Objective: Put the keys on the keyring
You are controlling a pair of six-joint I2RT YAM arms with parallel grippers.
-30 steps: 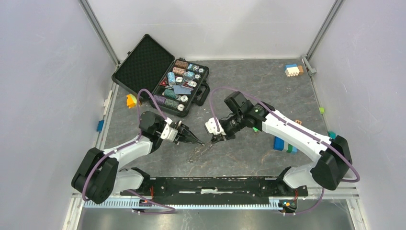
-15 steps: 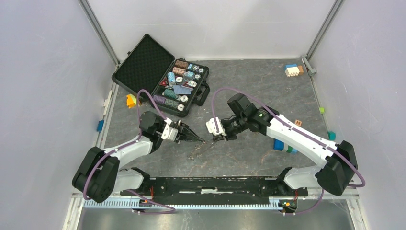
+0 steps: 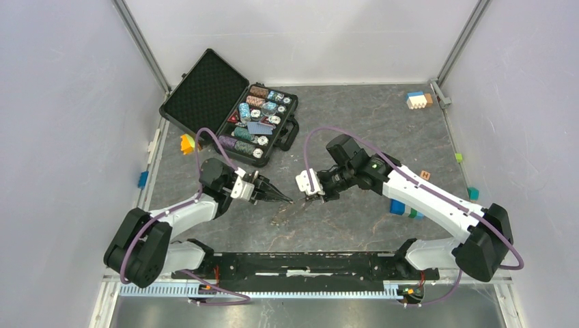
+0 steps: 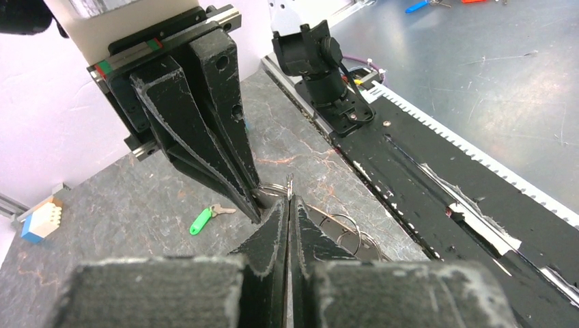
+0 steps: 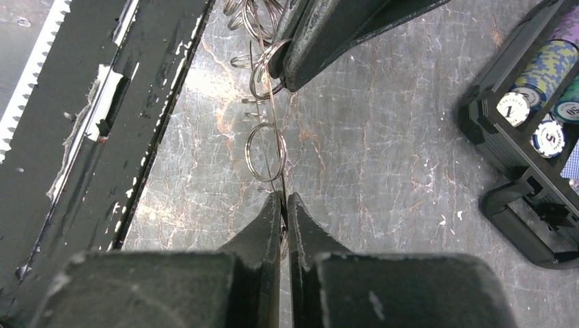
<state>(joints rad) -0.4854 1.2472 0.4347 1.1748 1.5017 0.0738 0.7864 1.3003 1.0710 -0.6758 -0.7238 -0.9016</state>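
The keyring (image 5: 270, 109) is a thin grey wire ring held edge-on between both grippers, well above the table. My left gripper (image 4: 289, 199) is shut on one side of it, where it also shows in the left wrist view (image 4: 289, 183). My right gripper (image 5: 284, 198) is shut on the opposite side. The two tips face each other in the top view, the left gripper (image 3: 287, 200) and the right gripper (image 3: 313, 196). Small split rings (image 5: 266, 152) hang on the wire above the table (image 4: 349, 234). The green-headed key (image 4: 201, 220) lies loose beyond the right fingers (image 4: 205, 137). No grey keys show clearly.
An open black case of poker chips (image 3: 256, 123) stands at the back left, close to the right gripper in the right wrist view (image 5: 526, 123). A blue and green block stack (image 3: 403, 207) sits under the right arm. An orange block (image 3: 186, 144) lies left. The black rail (image 3: 307, 263) runs along the near edge.
Both gripper tips have stayed at about the same height with the ring between them. The right gripper has shifted a little to the right, and its arm has swung outward. The left stays shut and the right has just closed.
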